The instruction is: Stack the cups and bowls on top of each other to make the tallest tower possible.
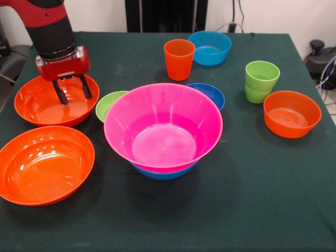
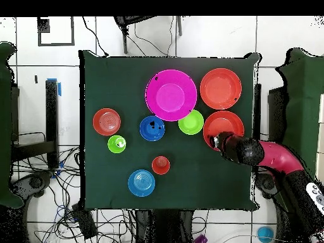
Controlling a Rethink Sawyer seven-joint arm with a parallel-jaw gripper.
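Note:
My gripper (image 1: 74,97) hangs open over the far large orange bowl (image 1: 37,107) at the left, fingertips down near its inside, nothing held. From overhead the gripper (image 2: 217,140) sits at that bowl's (image 2: 226,121) edge. A second large orange bowl (image 1: 44,165) lies in front. The tower is a large pink bowl (image 1: 163,126) nested in a blue bowl (image 1: 164,174). Loose around it are a small lime green bowl (image 1: 107,103), a dark blue bowl (image 1: 212,93), an orange cup (image 1: 178,59), a light blue bowl (image 1: 210,47), two stacked lime green cups (image 1: 261,81) and a small orange bowl (image 1: 291,113).
Everything stands on a dark green table cloth (image 1: 236,199). Its near edge is at the picture's bottom. Overhead, cables and gear lie on the floor around the table (image 2: 95,69).

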